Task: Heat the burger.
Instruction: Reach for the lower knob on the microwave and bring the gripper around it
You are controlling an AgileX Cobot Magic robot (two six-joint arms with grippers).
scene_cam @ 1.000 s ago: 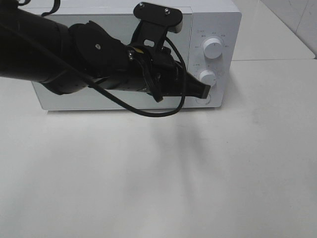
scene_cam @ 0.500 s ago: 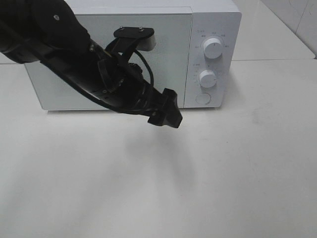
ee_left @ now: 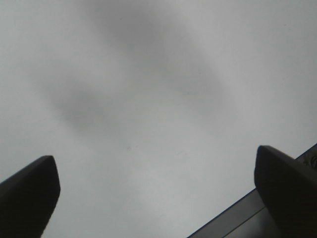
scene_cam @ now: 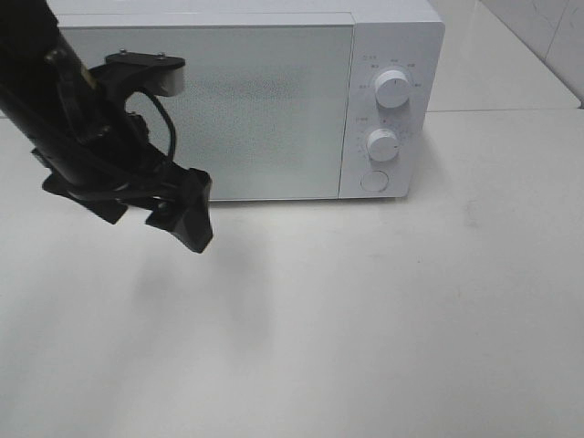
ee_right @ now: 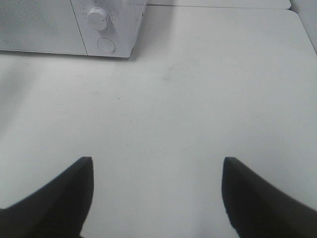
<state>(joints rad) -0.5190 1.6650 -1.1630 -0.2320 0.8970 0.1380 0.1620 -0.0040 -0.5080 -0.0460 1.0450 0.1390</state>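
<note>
Exterior high: one white microwave [scene_cam: 246, 100], door closed, two knobs [scene_cam: 391, 88], one round button [scene_cam: 373, 181]. The left gripper [scene_cam: 151, 217] hangs low before the door's left end, jaws wide apart, nothing between them.

Left wrist: bare table [ee_left: 148, 99], and a dark grey bar with a black part at the lower right.

Right wrist: the right gripper [ee_right: 156, 198] (unseen from above) is spread and empty. The microwave is well ahead of it, one knob showing.

Where the burger is cannot be told.
</note>
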